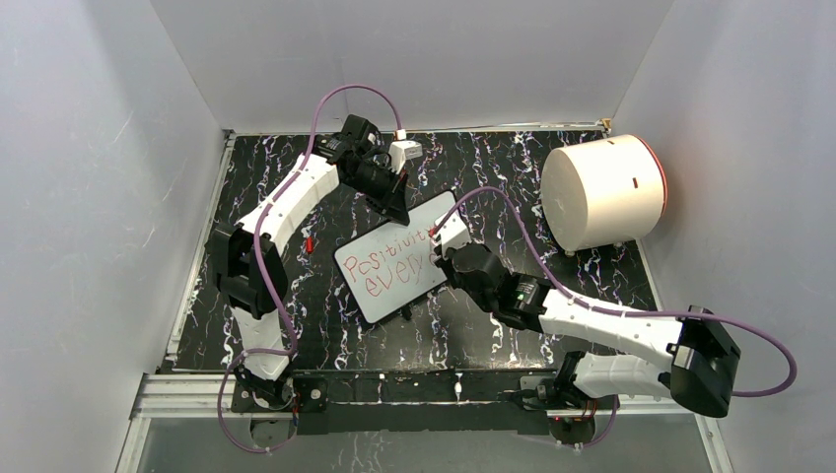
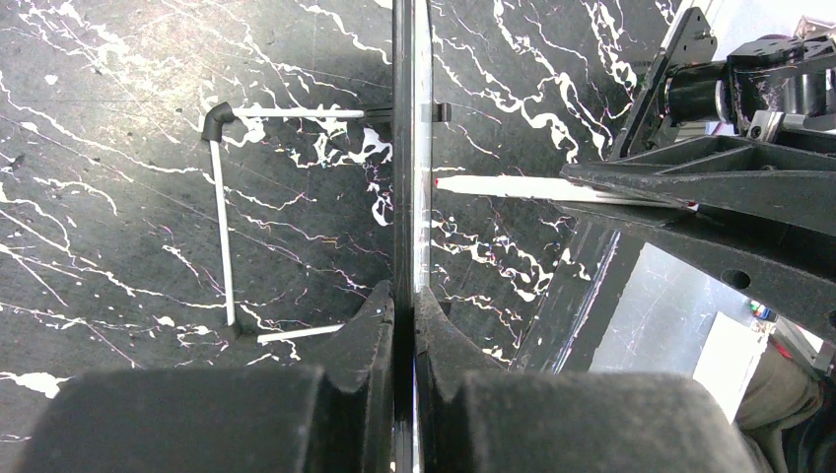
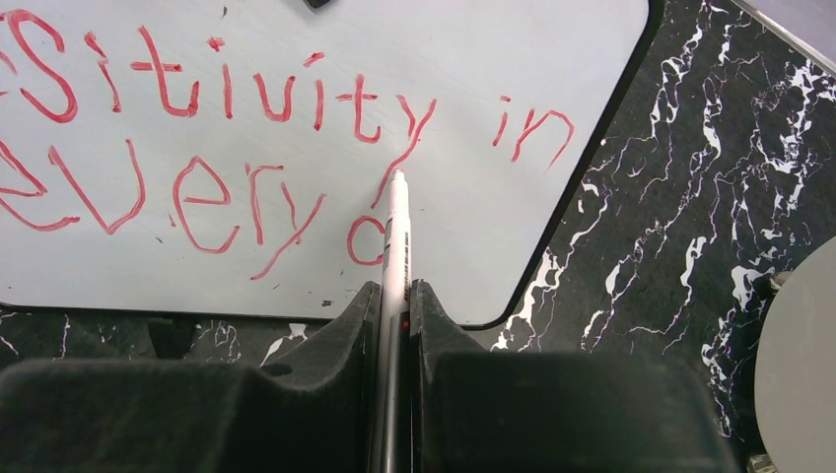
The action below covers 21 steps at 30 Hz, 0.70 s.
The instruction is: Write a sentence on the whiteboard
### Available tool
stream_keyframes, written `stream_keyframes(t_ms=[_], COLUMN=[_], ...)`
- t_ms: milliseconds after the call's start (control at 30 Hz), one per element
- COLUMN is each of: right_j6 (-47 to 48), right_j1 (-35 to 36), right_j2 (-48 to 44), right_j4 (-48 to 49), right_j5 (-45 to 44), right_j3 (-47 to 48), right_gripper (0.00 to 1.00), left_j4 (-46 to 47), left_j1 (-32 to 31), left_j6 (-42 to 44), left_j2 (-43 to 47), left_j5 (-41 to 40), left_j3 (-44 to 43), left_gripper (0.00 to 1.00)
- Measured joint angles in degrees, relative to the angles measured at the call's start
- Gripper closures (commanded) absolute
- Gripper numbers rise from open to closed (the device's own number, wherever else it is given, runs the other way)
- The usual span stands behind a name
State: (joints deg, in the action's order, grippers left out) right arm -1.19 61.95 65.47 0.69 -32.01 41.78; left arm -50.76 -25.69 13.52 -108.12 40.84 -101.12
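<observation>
Occupying the middle of the black marbled table [image 1: 592,286]: whiteboard [image 3: 582,69], its far edge pinched by the left gripper [image 2: 404,296]. Red sentence [image 3: 227,99] reads "Positivity in every" plus one partial letter. Right gripper [image 3: 394,291] clamps a white marker [image 3: 396,236], tip at the board face.

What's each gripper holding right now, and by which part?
The left gripper pinches the whiteboard by its far edge. The right gripper holds a marker by its barrel, tip toward the board.
</observation>
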Motion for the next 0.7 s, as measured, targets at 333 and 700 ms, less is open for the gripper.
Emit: stream_keyframes(t_ms=[333, 700], right_j6=[0.1, 0.1], right_j1=[0.0, 0.0], right_j2=[1.4, 2.8], right_j4=[0.6, 0.4], right_j5=[-1.1, -1.5], right_j3=[0.0, 0.5], right_gripper=[1.00, 1.00], left_j4=[0.0, 0.2], left_j1=[0.0, 0.0], left_j6=[0.0, -0.1], left_j2=[0.0, -0.1], left_j5=[0.0, -0.2], left_j3=[0.0, 0.0], left_gripper=[1.00, 1.00])
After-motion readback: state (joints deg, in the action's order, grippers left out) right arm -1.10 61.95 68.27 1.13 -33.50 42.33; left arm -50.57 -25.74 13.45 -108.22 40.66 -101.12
